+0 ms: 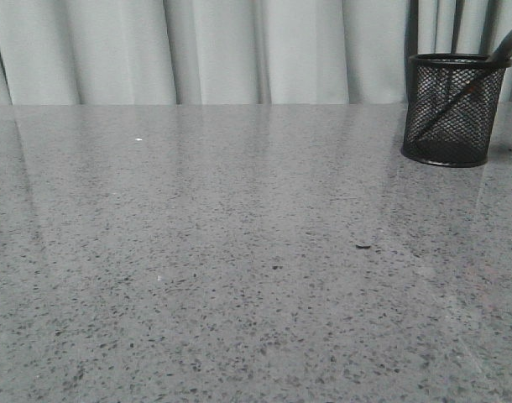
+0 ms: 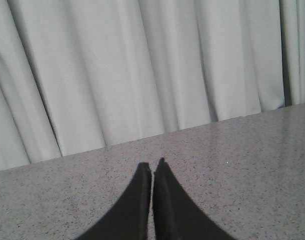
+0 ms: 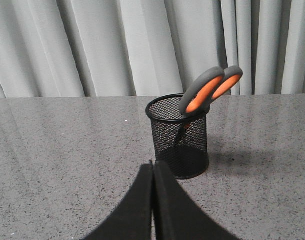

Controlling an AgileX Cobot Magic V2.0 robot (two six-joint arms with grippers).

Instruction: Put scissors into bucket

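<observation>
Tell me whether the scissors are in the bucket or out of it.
In. The scissors stand blades-down inside the bucket, leaning on its rim, handles sticking out above.

My left gripper [image 2: 152, 167] pointed toward twelve o'clock, its two dark fingers [image 2: 135, 210] pressed together with only a hairline seam between them and nothing held. Beneath and beyond my tips lay the grey speckled table [image 2: 242, 165], its far edge running from about nine o'clock up toward two o'clock. Behind that edge hung a pale pleated curtain [image 2: 122, 70], filling the upper part of the view.
</observation>
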